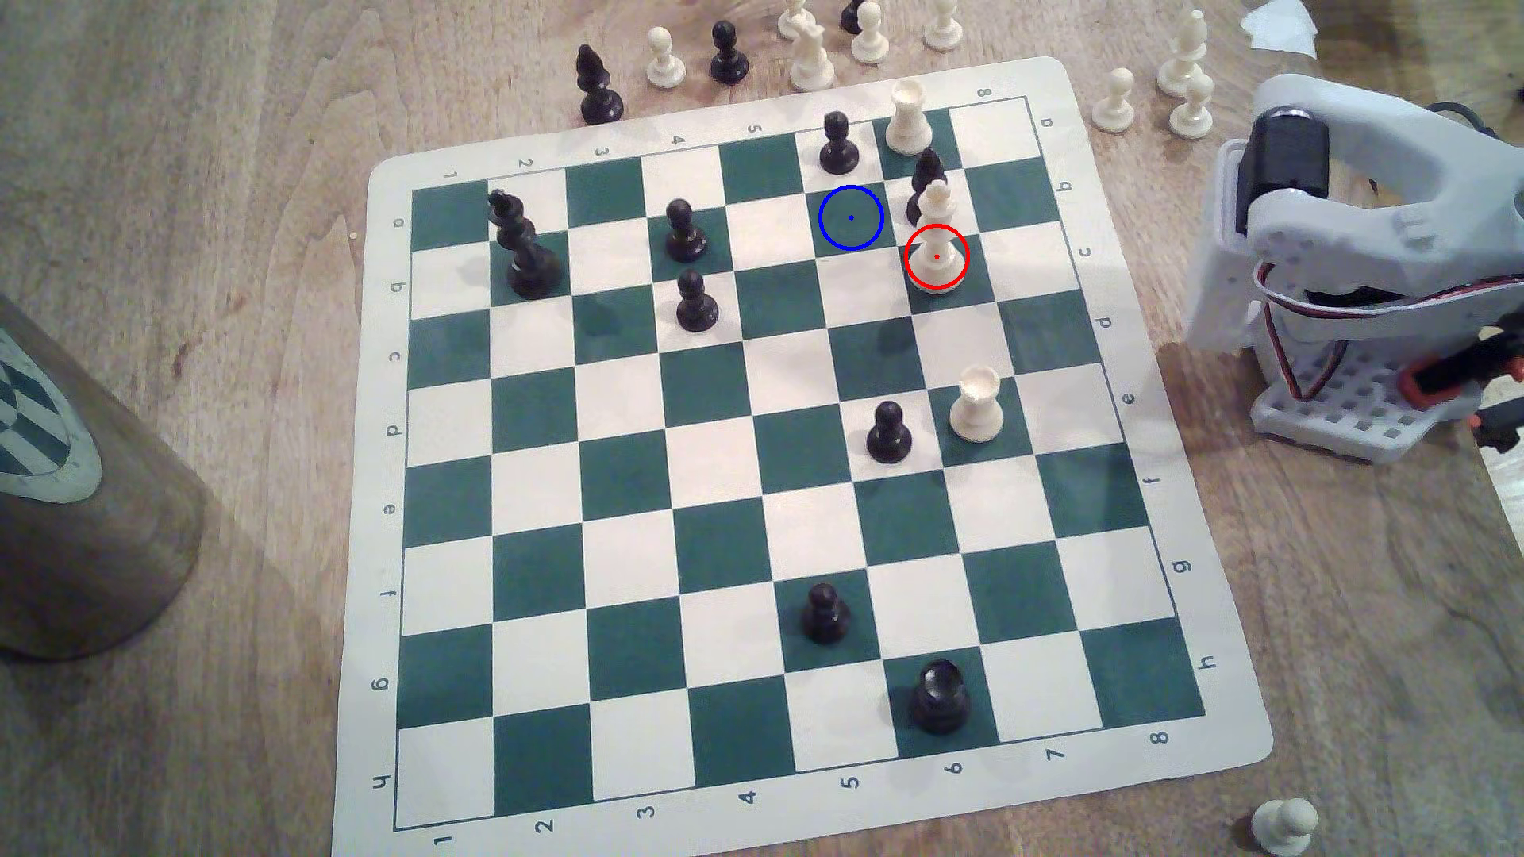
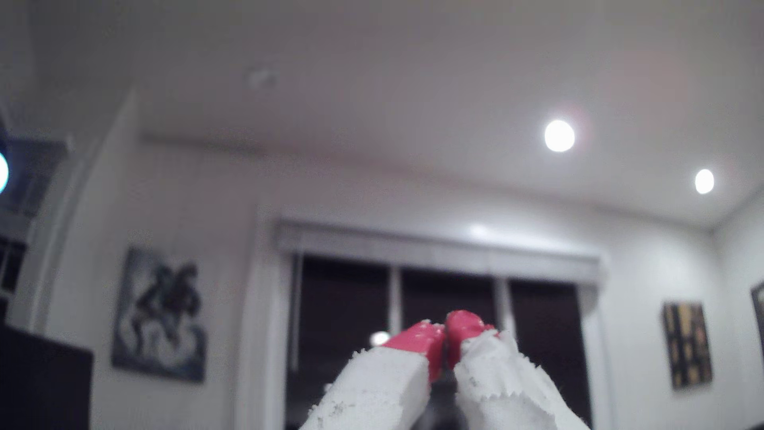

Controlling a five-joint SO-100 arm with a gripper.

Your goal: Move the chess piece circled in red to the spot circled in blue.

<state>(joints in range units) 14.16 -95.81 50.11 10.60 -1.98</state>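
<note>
My fingers [image 2: 417, 343] are pressed together at their red tips with nothing between them, and the gripper [image 2: 445, 330] points up at a ceiling and a dark window, well away from the board [image 1: 1154, 494]. In the exterior view the arm [image 1: 1361, 247] sits folded on its base, off the board's edge at that view's right.

The chess piece [image 1: 937, 239] stands upright on the red-ringed green square, its long axis vertical, crown up. A black piece [image 1: 927, 177] stands just behind it, nearly touching in that view, and a cream rook [image 1: 907, 115] is one square further back. The spot [image 1: 851, 217] is the green square diagonally next to the chess piece, toward the exterior view's left and slightly further back, and it looks bare. A black pawn [image 1: 838, 142] stands just beyond it.

From the chess piece, the arm lies toward the exterior view's right, so I judge I must swing across and tip the wrist down, opening before descending over the crown.
</note>
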